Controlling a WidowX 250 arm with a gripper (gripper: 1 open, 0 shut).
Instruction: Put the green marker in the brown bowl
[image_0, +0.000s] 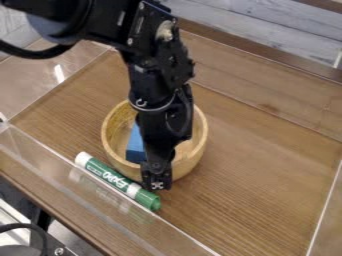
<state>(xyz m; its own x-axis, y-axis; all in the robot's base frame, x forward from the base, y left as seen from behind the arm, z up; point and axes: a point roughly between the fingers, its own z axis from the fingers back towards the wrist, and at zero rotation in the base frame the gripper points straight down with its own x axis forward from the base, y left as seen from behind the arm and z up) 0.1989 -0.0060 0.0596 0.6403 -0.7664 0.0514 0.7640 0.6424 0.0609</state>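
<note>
The green marker (116, 181) lies flat on the wooden table, green barrel with white print and a dark green cap at its right end. It rests just in front of the brown bowl (195, 151), a round tan wooden bowl. My gripper (159, 180) points straight down in front of the bowl, its black fingertips just above the marker's capped end. The jaws look open and nothing is held. The arm hides the middle of the bowl.
A blue rectangular block (136, 147) sits inside the bowl. Clear plastic walls (54, 170) ring the wooden table (267, 170) on the left, front and right.
</note>
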